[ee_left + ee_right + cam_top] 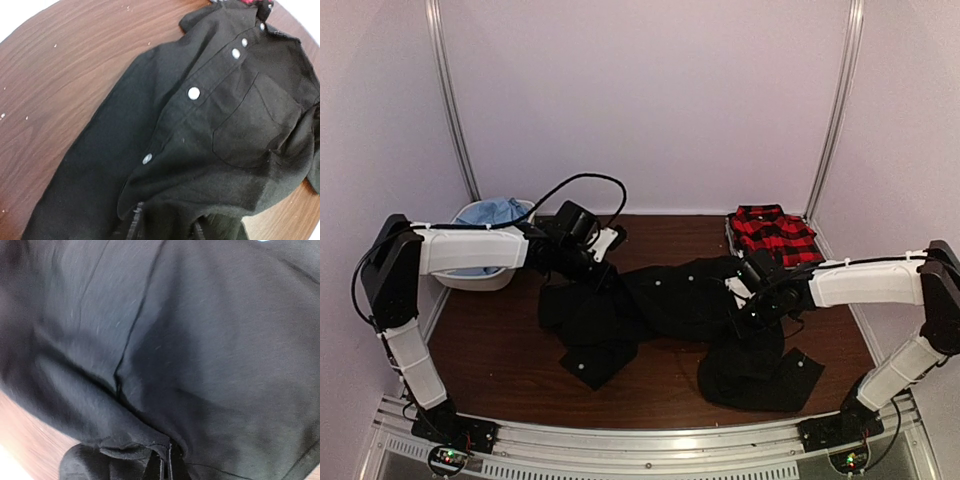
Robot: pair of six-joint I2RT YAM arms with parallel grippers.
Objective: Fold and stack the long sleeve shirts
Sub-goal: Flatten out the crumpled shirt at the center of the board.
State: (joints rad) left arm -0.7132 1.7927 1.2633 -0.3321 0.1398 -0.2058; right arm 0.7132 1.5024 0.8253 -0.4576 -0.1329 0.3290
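Brown wood tabletop (500,350), pale walls (640,100). Black shirt (670,300) sprawls mid-table, plaid shirt (775,235) at 1 o'clock, blue shirt (495,212) in a tub (470,280) at 10. My right jaws are pinched tight on the black shirt. Left jaws are lost in its folds, can't tell. Chest pocket (245,135) only shows from my left wrist.

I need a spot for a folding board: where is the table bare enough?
The table is bare along the far wall between the white basin and the plaid shirt, and at the near left, in front of the basin. The middle is crowded: the black shirt sprawls across it.
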